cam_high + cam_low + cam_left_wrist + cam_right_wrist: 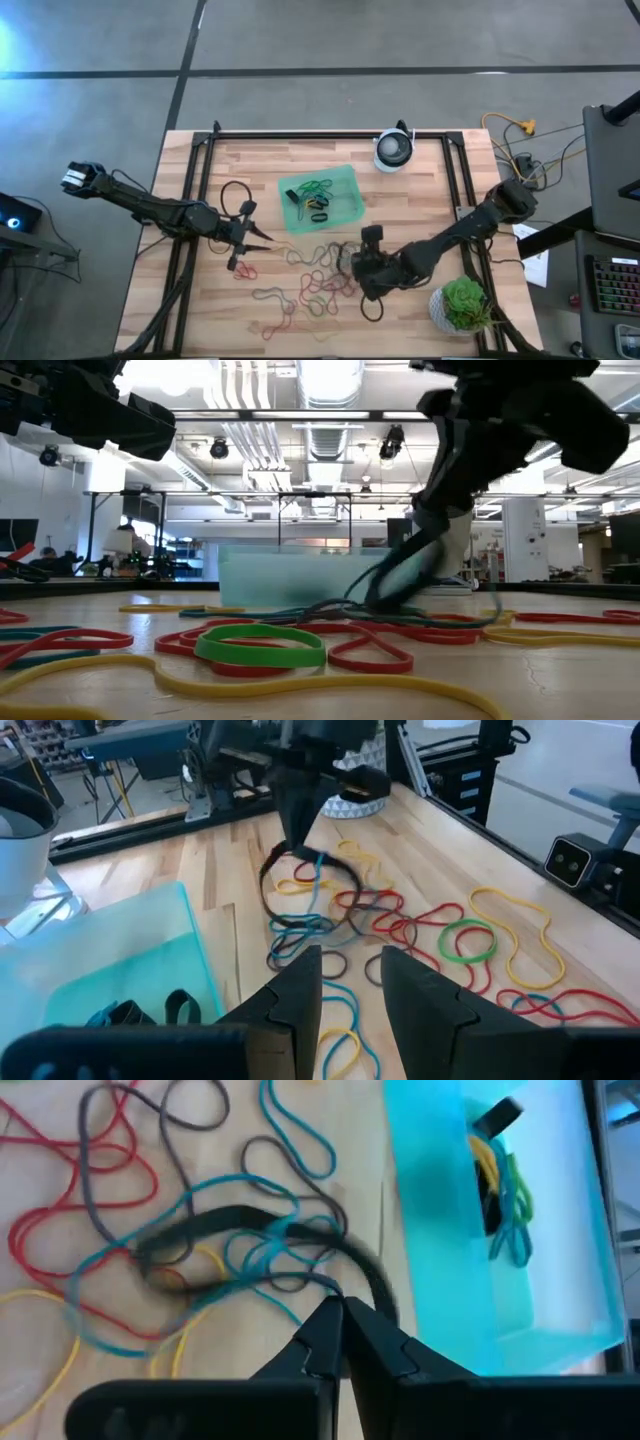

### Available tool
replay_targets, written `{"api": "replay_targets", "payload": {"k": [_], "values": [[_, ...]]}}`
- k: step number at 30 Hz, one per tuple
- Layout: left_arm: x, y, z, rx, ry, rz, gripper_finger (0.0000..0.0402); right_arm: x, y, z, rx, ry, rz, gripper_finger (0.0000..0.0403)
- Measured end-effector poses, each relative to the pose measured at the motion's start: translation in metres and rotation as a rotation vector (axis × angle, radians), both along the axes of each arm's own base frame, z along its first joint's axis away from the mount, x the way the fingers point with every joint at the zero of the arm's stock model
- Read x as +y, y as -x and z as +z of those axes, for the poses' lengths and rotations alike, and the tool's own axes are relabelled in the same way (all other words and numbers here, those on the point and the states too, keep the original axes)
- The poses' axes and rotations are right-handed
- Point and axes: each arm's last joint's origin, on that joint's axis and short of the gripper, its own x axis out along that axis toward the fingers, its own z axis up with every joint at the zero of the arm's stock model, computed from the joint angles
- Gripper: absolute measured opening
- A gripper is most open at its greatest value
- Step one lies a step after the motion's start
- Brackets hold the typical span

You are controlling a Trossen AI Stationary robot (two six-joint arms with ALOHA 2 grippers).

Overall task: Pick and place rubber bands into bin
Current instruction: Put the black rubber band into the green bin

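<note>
Above the wooden table (pixel 420 215), the right fingers (pixel 335 1325) pinch a black rubber band (pixel 250 1220) near the bin (pixel 320 175).

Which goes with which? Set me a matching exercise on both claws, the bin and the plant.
Column one:
1. left claw
2. right claw
3. bin
4. potted plant

Column two:
A. stands at a corner of the table
B. shut on a thick black rubber band
C. open, holding nothing
D. holds a few rubber bands

Pairs: 1-C, 2-B, 3-D, 4-A
</note>
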Motion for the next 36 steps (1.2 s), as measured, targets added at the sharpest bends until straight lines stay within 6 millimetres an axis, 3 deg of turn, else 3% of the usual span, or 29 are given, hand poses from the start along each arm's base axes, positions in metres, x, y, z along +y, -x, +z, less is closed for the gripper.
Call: {"api": "replay_targets", "payload": {"k": [6,16,25,30,36], "values": [[0.0,0.0,-0.001,0.006,-0.002,0.0,0.0091,0.005,-0.003,0.01,-0.047,0.054,0.015,0.0008],[0.0,-0.001,-0.001,0.009,-0.003,0.0,0.0091,0.045,0.015,0.021,-0.11,0.291,0.206,0.0008],[0.0,-0.001,-0.001,0.003,-0.001,0.0,0.0091,0.051,0.02,0.033,-0.232,0.438,0.099,0.0008],[0.0,-0.001,-0.001,0.001,0.0,0.0,0.0091,0.04,0.008,0.041,-0.25,0.496,0.039,0.0008],[0.0,-0.001,0.0,-0.005,0.002,0.0,0.0091,-0.002,-0.019,0.052,-0.221,0.534,-0.087,0.0008]]}}
